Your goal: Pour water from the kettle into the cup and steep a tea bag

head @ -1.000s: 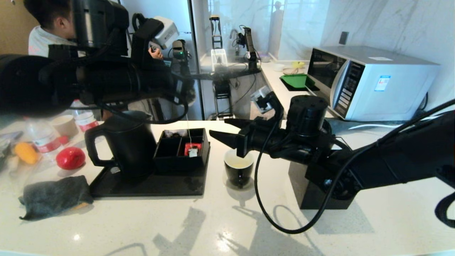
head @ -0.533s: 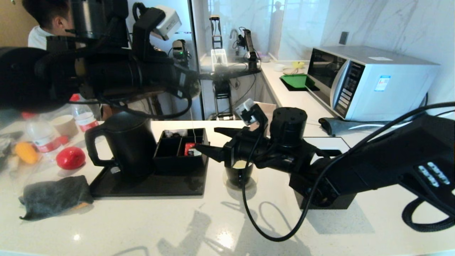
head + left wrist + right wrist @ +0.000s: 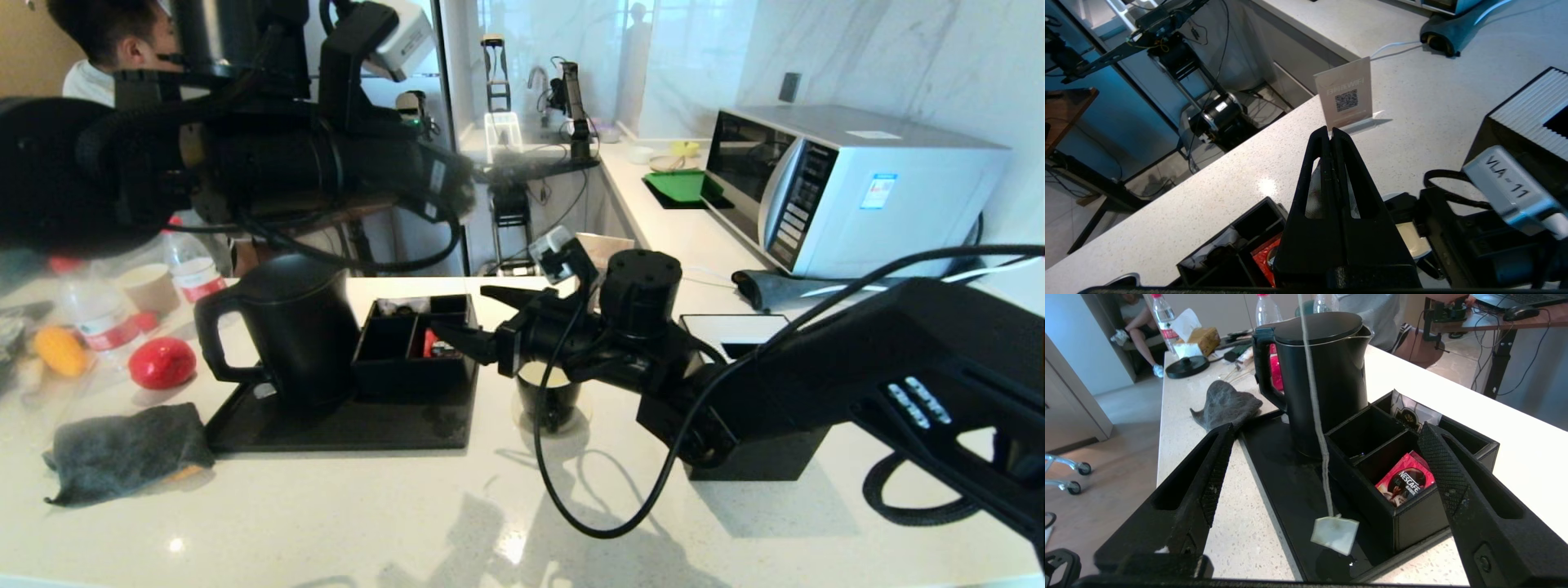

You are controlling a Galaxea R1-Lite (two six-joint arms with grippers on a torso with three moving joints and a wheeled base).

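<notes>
Care matters most: the left gripper (image 3: 1331, 134), pinched on the tea bag (image 3: 1312, 192), holds it high above the cup (image 3: 549, 394), string (image 3: 1314, 404) dangling. The right gripper (image 3: 469, 314), spread wide beside the string, should catch its tag (image 3: 1335, 534) gently.

Matt black kettle (image 3: 1323, 375), speckled glossy stone counter (image 3: 408, 506), rumpled grey cloth (image 3: 122, 449)

Your right end effector (image 3: 468, 317) hangs over the organizer box (image 3: 412, 347) on the tray (image 3: 343, 425); kettle (image 3: 286, 331) left of it, cup (image 3: 549, 394) just beneath its wrist on the desk (image 3: 408, 523).
</notes>
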